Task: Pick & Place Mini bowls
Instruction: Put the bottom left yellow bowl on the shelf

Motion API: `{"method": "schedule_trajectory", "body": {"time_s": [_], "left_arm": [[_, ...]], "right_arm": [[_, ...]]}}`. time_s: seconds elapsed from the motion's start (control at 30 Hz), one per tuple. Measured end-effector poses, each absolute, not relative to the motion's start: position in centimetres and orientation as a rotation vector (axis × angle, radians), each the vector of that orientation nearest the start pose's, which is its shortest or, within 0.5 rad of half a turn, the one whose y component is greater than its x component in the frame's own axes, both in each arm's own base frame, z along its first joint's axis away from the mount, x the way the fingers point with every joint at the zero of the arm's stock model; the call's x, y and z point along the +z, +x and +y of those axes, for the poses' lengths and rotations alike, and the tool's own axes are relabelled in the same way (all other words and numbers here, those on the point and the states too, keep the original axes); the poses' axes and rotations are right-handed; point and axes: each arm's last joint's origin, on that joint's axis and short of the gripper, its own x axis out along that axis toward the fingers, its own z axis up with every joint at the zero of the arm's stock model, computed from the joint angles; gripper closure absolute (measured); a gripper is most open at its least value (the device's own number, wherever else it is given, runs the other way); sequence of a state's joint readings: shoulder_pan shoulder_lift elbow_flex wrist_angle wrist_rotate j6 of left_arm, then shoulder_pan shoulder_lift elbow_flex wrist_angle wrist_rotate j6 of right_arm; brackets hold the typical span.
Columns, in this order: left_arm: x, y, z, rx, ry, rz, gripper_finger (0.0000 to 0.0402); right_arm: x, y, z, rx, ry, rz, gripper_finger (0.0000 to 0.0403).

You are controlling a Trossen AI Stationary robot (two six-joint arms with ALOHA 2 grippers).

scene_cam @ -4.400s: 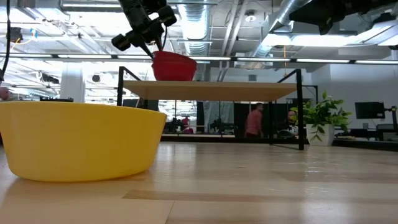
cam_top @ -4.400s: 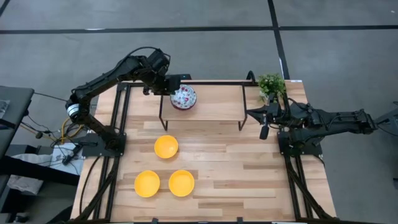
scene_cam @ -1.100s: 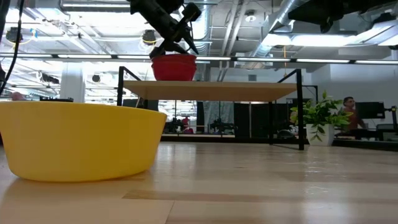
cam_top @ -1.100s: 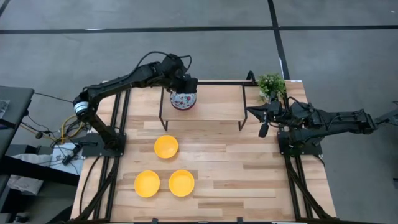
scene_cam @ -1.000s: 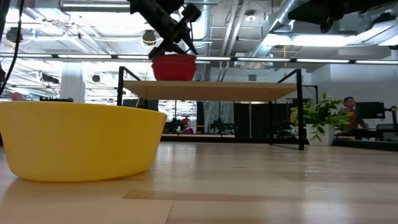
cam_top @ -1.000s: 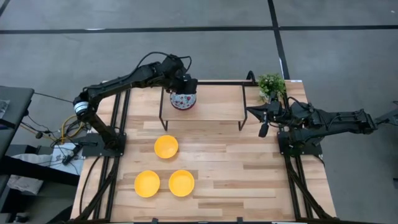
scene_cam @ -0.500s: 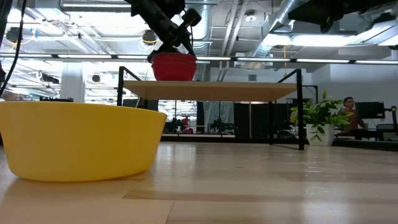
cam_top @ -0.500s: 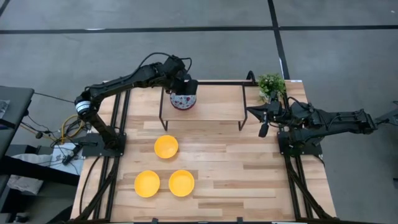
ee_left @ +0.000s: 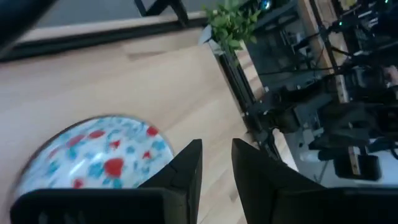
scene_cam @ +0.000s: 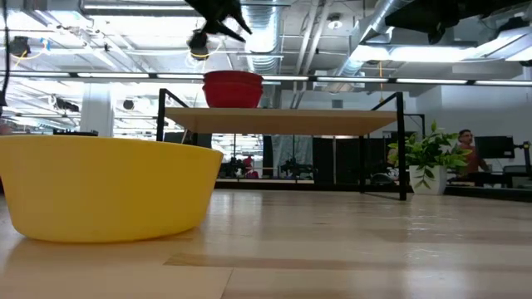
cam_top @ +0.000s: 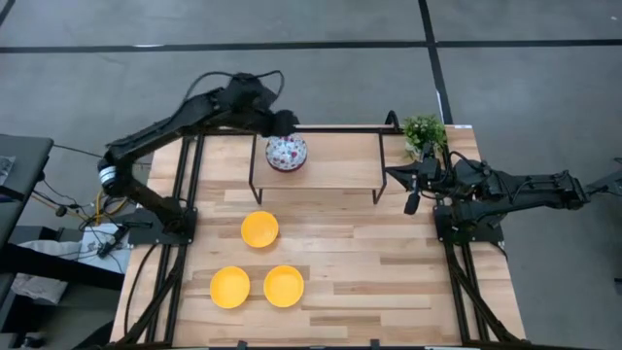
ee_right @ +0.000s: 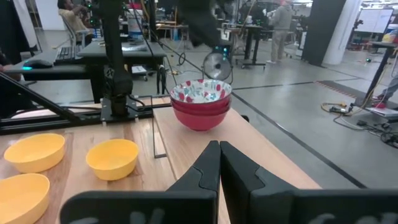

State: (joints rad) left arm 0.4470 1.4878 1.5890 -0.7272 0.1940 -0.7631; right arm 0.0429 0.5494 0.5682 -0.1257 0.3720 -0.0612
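Note:
A stack of white floral bowls with red outsides (cam_top: 286,153) (scene_cam: 233,89) (ee_right: 200,102) stands by its base on a raised wooden shelf (cam_top: 335,173). My left gripper (cam_top: 288,123) (scene_cam: 226,22) hovers above the stack's far side, its fingers a little apart and holding nothing; its wrist view shows the top bowl (ee_left: 99,152) below the fingertips (ee_left: 217,149). Three yellow bowls (cam_top: 259,229) (cam_top: 229,288) (cam_top: 283,286) sit on the table nearer the front. My right gripper (cam_top: 412,202) (ee_right: 219,149) waits shut at the shelf's right end.
A small green potted plant (cam_top: 424,131) (scene_cam: 428,154) stands at the table's far right corner. The shelf's black metal legs (scene_cam: 161,141) rise from the table. One yellow bowl (scene_cam: 104,187) sits close to the low camera. Bare wood lies right of the yellow bowls.
My left gripper was down at the top floral bowl's rim; it has risen clear of the stack and drawn back a little toward the far edge. The stack stays on the shelf where it was.

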Motion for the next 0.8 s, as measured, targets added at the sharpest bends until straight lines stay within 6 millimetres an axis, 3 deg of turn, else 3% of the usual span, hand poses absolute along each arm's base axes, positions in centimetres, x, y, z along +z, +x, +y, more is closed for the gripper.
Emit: {"method": "schedule_trajectory", "body": {"time_s": [0.13,0.3,0.53,0.8], "left_arm": [[41.2,25.7,9.1,0.47,-0.906,0.519,0.0316],[40.7,23.5,3.1,0.464,-0.956,0.583,0.0316],[37.7,21.6,-3.7,0.462,-1.126,0.686,0.0316],[33.7,19.9,-9.0,0.491,-1.254,0.868,0.0316]], "right_arm": [[29.6,13.3,-0.5,-0.325,-0.083,0.115,0.0401],[29.6,13.3,-0.5,-0.325,-0.083,0.115,0.0401],[29.6,13.3,-0.5,-0.322,-0.082,0.115,0.0401],[29.6,13.3,-0.5,-0.324,-0.018,0.105,0.0401]]}}
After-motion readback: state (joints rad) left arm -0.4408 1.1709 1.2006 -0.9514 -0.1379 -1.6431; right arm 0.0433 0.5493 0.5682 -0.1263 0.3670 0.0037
